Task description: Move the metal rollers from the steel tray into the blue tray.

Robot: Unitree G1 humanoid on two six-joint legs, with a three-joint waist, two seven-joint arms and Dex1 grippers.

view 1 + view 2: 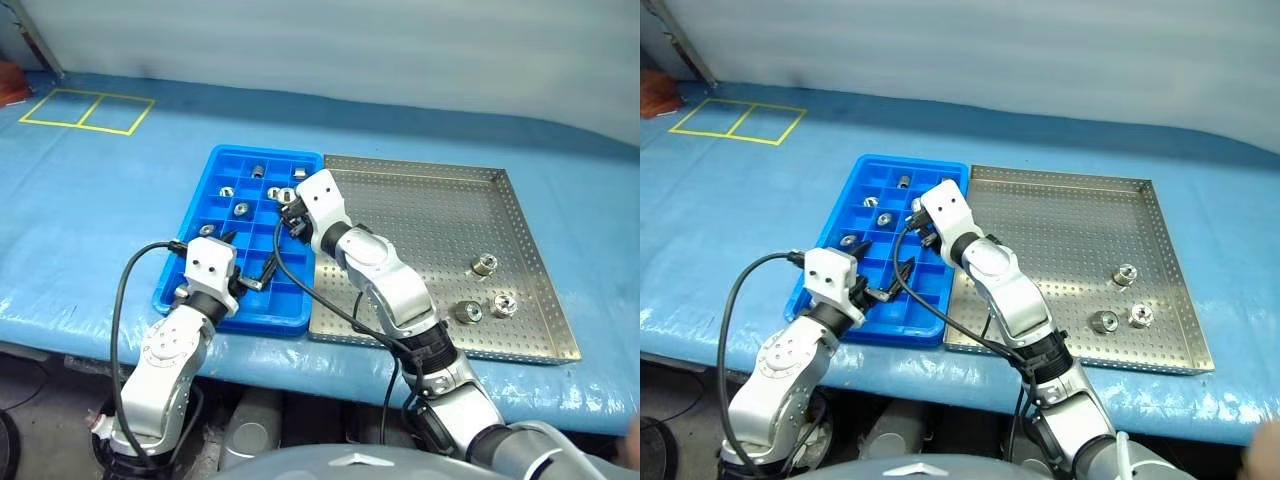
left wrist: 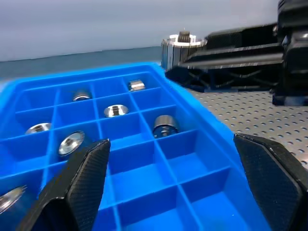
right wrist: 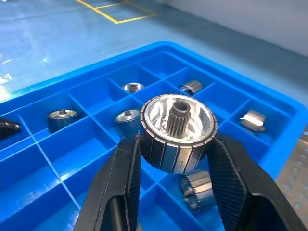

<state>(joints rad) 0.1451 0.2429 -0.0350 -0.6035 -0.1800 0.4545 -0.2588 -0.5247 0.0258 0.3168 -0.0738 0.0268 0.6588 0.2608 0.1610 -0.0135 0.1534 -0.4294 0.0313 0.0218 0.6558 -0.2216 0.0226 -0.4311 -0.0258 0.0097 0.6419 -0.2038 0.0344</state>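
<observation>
The blue tray [image 1: 290, 310] lies left of the steel tray [image 1: 420, 190], edge to edge. My right gripper [image 3: 175, 147] hangs over the blue tray's right-hand compartments, shut on a metal roller [image 3: 178, 132], a ribbed silver cylinder with a toothed centre. The left wrist view shows that same held roller [image 2: 180, 44]. Several rollers [image 1: 241, 209] lie in the blue tray's far compartments. Three more rollers [image 1: 484, 263] rest on the steel tray's perforated floor at the right. Over the blue tray's near left corner, my left gripper [image 1: 240, 262] stands open with nothing between its fingers [image 2: 86, 168].
Both trays sit on a blue-covered table whose front edge [image 1: 60, 330] runs just below them. Yellow tape squares [image 1: 85, 110] mark the far left. Black cables [image 1: 300, 290] loop from both wrists, the right one across the blue tray's near end.
</observation>
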